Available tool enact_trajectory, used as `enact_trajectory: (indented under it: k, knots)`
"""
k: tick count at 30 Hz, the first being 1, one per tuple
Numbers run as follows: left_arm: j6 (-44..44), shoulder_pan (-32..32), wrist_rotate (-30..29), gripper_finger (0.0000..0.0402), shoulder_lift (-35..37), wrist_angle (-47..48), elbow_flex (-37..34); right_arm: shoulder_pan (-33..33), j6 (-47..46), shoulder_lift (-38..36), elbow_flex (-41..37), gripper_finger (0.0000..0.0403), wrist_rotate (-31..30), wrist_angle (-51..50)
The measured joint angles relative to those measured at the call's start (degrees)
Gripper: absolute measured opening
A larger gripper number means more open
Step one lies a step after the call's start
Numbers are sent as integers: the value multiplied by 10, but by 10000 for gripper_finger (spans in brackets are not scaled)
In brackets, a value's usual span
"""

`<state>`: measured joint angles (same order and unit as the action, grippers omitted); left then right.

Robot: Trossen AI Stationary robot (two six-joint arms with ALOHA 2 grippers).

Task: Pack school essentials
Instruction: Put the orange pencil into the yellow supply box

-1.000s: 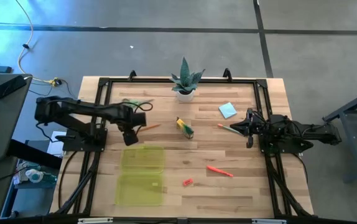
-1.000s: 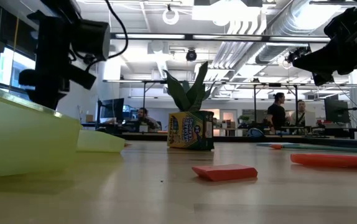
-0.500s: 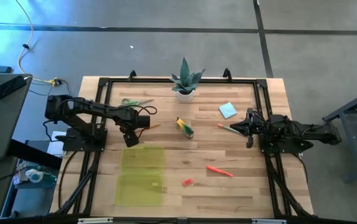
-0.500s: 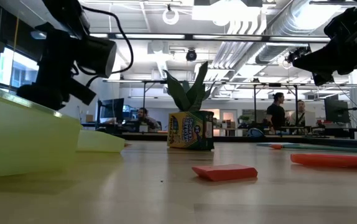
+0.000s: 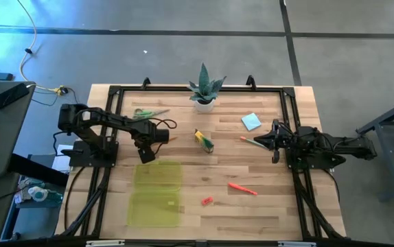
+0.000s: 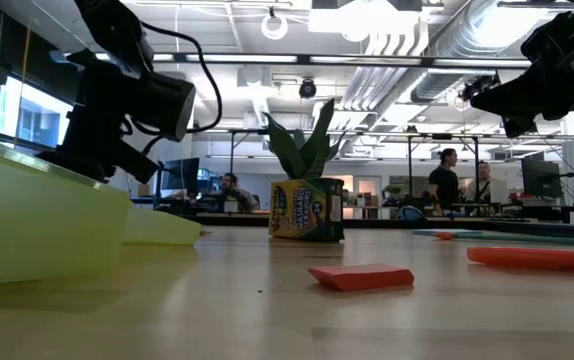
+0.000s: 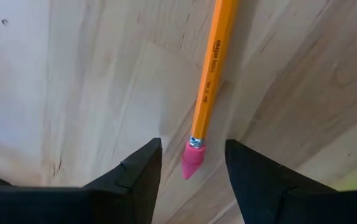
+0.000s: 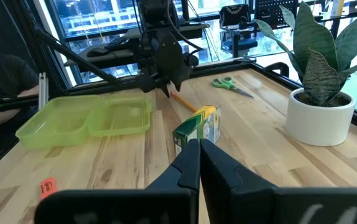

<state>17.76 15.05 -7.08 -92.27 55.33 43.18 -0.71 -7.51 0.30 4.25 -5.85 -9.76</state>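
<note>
We see left gripper [image 7: 191,163] low over orange pencil [image 7: 212,74], jaws apart straddling its pink eraser tip. Right gripper [image 5: 274,142] waits at table's right side, jaws together.

The wooden table [image 5: 204,206] carries a potted plant [image 5: 204,90], green-handled scissors [image 5: 147,113], a pencil [image 5: 171,138], a crayon box [image 5: 204,140] and a blue note pad [image 5: 250,121]. An open yellow-green case [image 5: 157,193], a red eraser [image 5: 207,201], a marker [image 5: 242,189] and another pencil [image 5: 252,142] also lie on it.

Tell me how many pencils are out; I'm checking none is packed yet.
2. One pencil lies below the open left gripper, its eraser end between the fingers. The other lies beside the shut right gripper. Others may hide beneath the arms.
</note>
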Motion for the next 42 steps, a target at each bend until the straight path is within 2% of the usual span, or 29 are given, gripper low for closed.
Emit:
enact_trajectory:
  k: [24,35,42]
  knots:
    - [-59,0,25,24,-3,-20,-3,0,0,0,0,0,0,0]
    - [-58,0,20,19,-2,-20,-3,0,0,0,0,0,0,0]
    - [-44,-1,12,17,26,-27,-6,0,0,0,0,0,0,0]
